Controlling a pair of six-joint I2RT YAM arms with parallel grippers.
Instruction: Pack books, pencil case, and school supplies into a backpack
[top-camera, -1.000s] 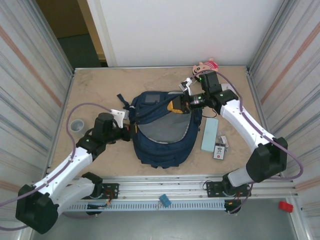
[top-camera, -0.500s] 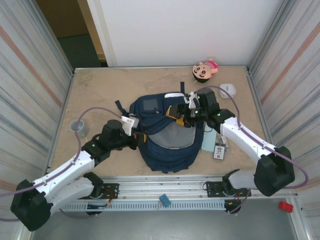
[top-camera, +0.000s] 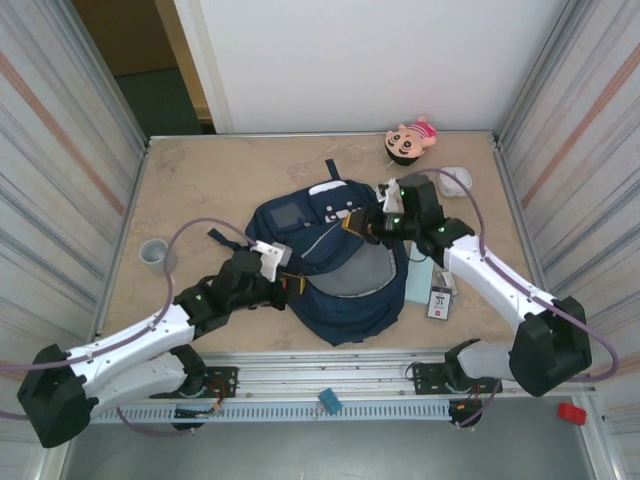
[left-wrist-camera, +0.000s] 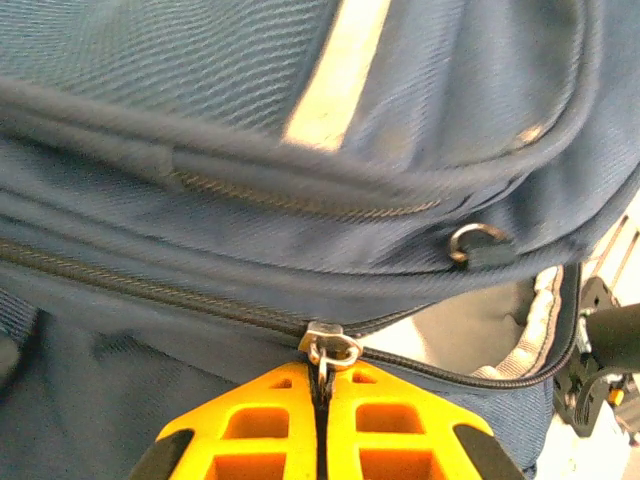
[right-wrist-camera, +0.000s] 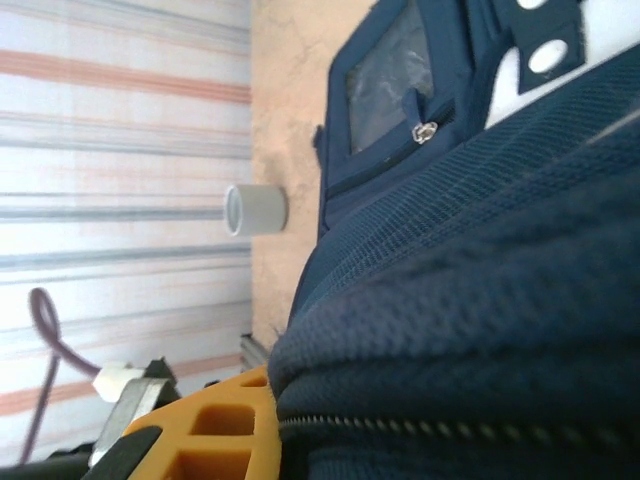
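Jaws of the left gripper (left-wrist-camera: 322, 405) are pressed together on the zip pull (left-wrist-camera: 331, 348) of the backpack (top-camera: 335, 290), and its two orange fingers (left-wrist-camera: 250, 435) meet with no gap. The right gripper (top-camera: 354, 222) is closed on the bag's fabric. One orange finger (right-wrist-camera: 210, 430) lies against the navy fabric at the bag's upper right rim, and the other is hidden by a fold.

The backpack lies at the centre of the overhead view, and its grey lining (top-camera: 365, 272) shows through the open mouth. Compared with a second ago, the bag has turned so that its white patches now face up at upper centre, and the mouth is narrower. The left gripper has moved from the bag's left edge toward lower centre. The right arm has drawn back from the upper right and uncovered the white box (top-camera: 455, 178).

The pencil case (top-camera: 417, 283) lies just right of the bag, partly under the right forearm, and the white pack (top-camera: 439, 301) lies just beside it. Both are unmoved. The grey cup (top-camera: 153, 251) stands at the left, and the doll (top-camera: 410, 138) lies at the upper right.
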